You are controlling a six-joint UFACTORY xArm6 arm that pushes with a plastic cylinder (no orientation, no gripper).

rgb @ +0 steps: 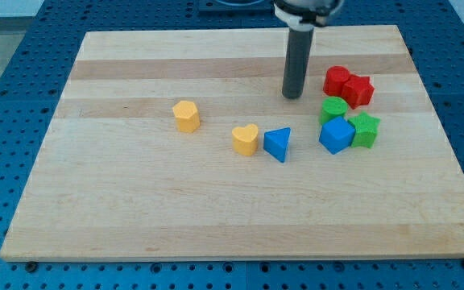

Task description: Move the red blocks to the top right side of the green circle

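Observation:
Two red blocks sit touching at the view's right: a rounded red block (337, 80) and a red star-like block (359, 90) just to its lower right. The green circle (333, 109) lies directly below them, nearly touching. My tip (293, 96) stands on the board to the left of the red blocks, a short gap away, and up-left of the green circle. It touches no block.
A blue cube (337, 134) and a green star (366, 129) sit just below the green circle. A blue triangle (278, 143) and a yellow heart (246, 138) lie at the centre. A yellow hexagon (186, 115) lies further left. The wooden board (135, 209) rests on a blue perforated table.

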